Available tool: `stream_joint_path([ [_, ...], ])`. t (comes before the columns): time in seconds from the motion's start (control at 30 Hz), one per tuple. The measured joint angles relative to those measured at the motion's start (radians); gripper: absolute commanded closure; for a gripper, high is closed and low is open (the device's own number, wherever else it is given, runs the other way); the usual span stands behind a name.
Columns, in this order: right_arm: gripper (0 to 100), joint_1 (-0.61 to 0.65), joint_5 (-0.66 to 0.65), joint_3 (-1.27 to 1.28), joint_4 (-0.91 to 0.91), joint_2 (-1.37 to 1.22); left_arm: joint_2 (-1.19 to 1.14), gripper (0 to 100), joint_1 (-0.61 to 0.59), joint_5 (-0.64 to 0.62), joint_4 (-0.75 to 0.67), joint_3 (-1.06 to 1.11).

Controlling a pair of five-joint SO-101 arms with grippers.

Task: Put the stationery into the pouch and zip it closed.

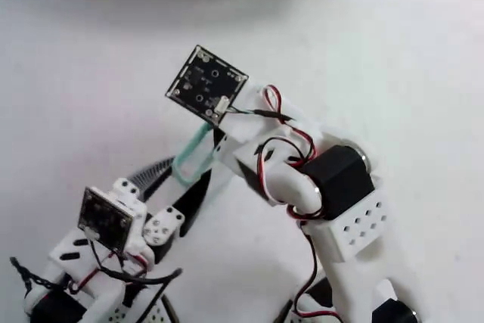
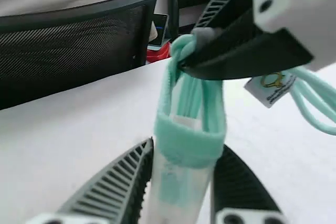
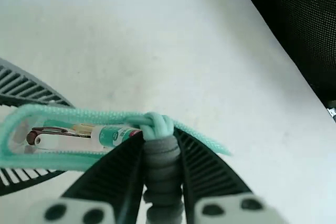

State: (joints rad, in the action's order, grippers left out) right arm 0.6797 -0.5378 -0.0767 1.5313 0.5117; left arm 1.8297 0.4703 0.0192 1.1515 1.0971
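Note:
A mint-green pouch (image 1: 190,155) lies between the two arms on the white table (image 1: 378,51). In the left wrist view my left gripper (image 2: 185,150) is shut on one end of the pouch (image 2: 189,135). At the other end my right gripper (image 3: 158,142) is shut on the grey zipper pull (image 3: 160,156), which is knotted to a mint cord. The pouch mouth (image 3: 79,114) gapes open, and pens (image 3: 79,134) lie inside it. The right gripper (image 2: 210,59) also shows in the left wrist view, above the pouch, with a white label (image 2: 270,88) beside it.
A black mesh chair (image 2: 68,30) stands beyond the table's far edge. Mint cord loops (image 2: 315,103) trail off the pouch. Both arm bases and their cables (image 1: 302,187) crowd the near side of the table; bare white table spreads behind and to both sides.

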Motion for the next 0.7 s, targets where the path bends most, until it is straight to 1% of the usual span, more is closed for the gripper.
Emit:
stream_joint_path([
  [0.07, 98.0, -0.003, 0.000, 0.000, -0.002, 0.000, 0.000, 98, 0.044, 0.025, -0.051, 0.037],
  [0.13, 98.0, -0.005, 0.000, 0.000, -0.002, 0.000, 0.002, 98, 0.077, 0.080, -0.101, 0.075],
  [0.2, 98.0, -0.005, 0.000, 0.000, -0.002, 0.000, 0.002, 98, 0.097, 0.103, -0.132, 0.097],
  [0.4, 98.0, -0.006, 0.000, -0.003, -0.002, 0.000, 0.003, 98, 0.106, 0.107, -0.152, 0.103],
  [0.5, 98.0, -0.006, 0.000, -0.055, 0.043, -0.009, 0.002, 98, 0.106, 0.107, -0.181, 0.117],
  [0.63, 98.0, 0.063, 0.000, -0.157, 0.146, -0.009, 0.002, 98, 0.107, 0.106, -0.249, 0.161],
  [0.7, 98.0, 0.081, 0.009, -0.203, 0.167, -0.008, 0.002, 98, 0.107, 0.104, -0.282, 0.184],
])
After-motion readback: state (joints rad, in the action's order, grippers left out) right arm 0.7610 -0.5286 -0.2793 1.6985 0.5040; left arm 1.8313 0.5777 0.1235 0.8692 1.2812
